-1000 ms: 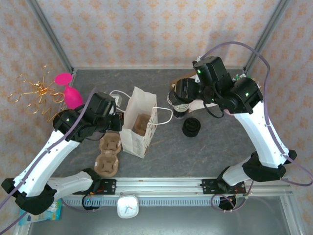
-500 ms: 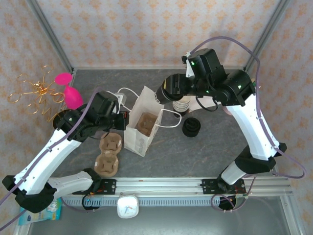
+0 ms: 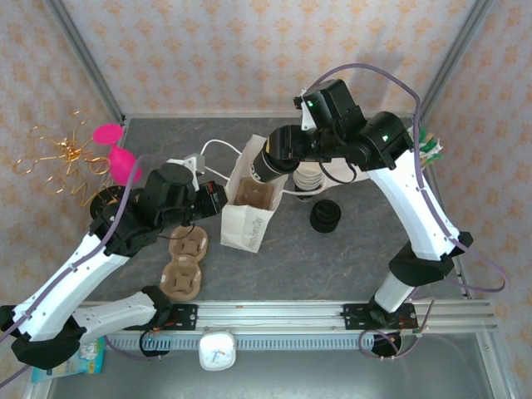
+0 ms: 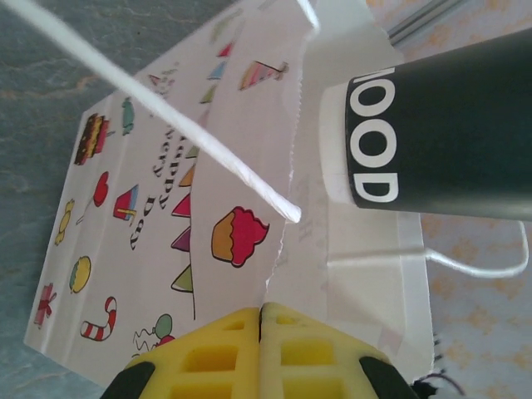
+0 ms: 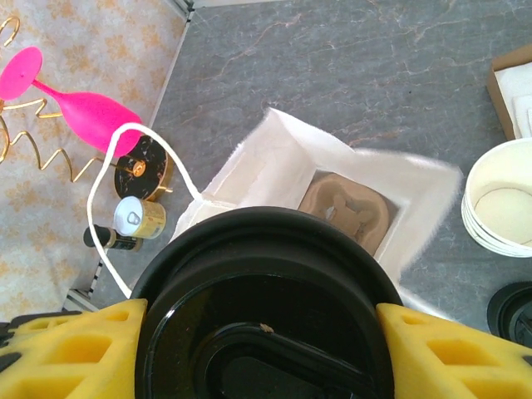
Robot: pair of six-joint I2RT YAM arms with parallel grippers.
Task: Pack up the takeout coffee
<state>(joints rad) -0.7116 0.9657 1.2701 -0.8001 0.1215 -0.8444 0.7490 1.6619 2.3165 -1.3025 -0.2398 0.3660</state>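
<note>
The left gripper [image 4: 260, 309] is closed, apparently pinching the rim of the white paper bag [image 3: 243, 218]. To its right, the right gripper [image 3: 281, 151] clamps the takeout coffee [image 3: 264, 163], tilted sideways over the bag's mouth.

The small black paper coffee cup [image 4: 449, 141] had white letters on its side. Its round black plastic lid [image 5: 262, 332] was shiny. The white paper bag [image 4: 166, 208] had little pictures on it: a pink-topped cupcake, stripy party hats and a red-and-white candy cane. The grey counter [image 3: 332, 258] had pale streaks. The plastic wine glass [image 5: 75, 104] was bright pink.
</note>
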